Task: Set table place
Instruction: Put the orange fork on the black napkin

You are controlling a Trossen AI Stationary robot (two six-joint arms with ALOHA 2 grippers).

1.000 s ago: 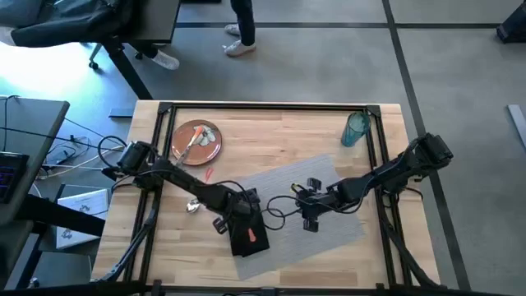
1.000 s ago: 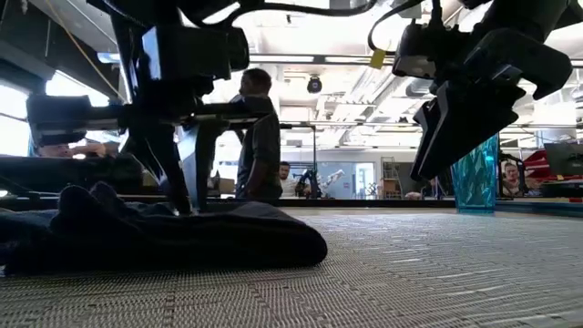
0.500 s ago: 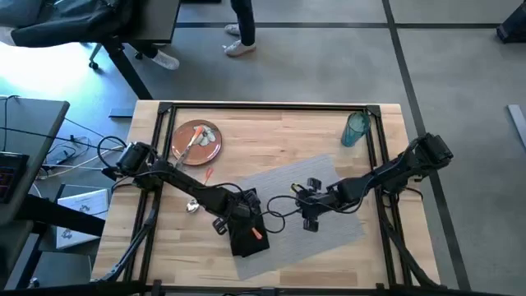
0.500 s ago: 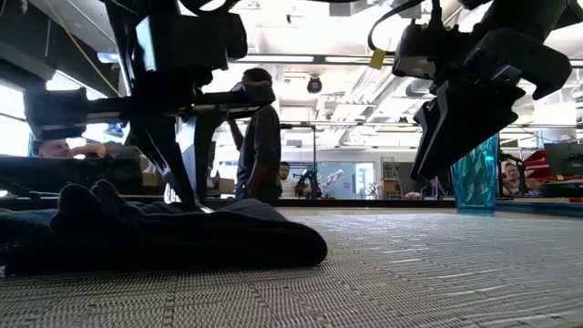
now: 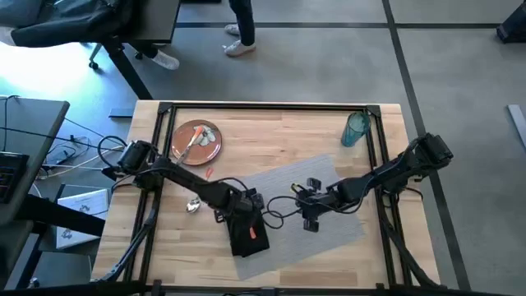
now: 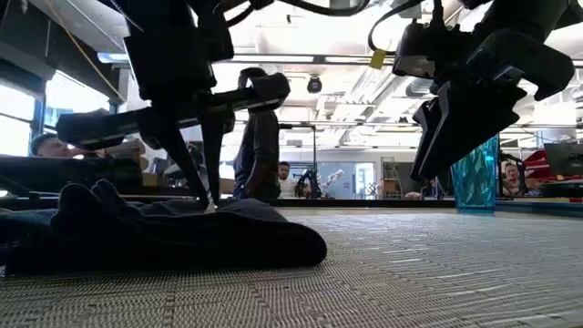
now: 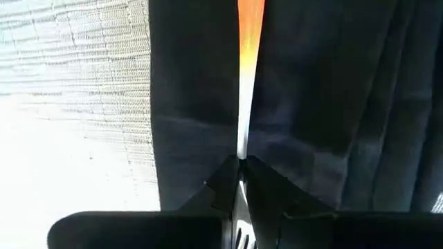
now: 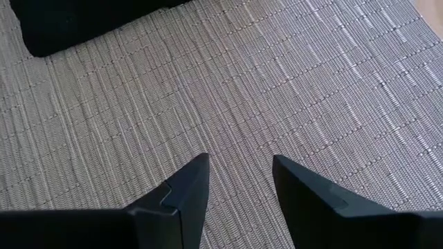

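Observation:
A grey woven placemat lies askew on the wooden table. A black napkin sits folded on the placemat's near left corner, also seen in the low view. My left gripper stands over the napkin, shut on an orange-handled utensil; fork or knife, I cannot tell. My right gripper hovers open above the bare middle of the placemat, holding nothing. An orange-brown plate with another orange-handled utensil sits at the far left. A silver spoon lies on the wood. My left gripper pinches the utensil between its two fingertips, where the orange handle narrows toward the metal. The fingers come from above, pointing down onto the napkin. The handle runs away from the fingertips across the napkin's top, edge-on in the wrist view.
A teal tumbler stands at the far right of the table, upright, also seen in the low view. A small orange-red piece lies on the wood near the plate. People stand in the room beyond the table.
My left gripper has turned and tipped over the napkin, its fingertips shifting a little toward the table's right while staying shut on the utensil. The orange handle has swung slightly on the napkin. My right gripper has kept still.

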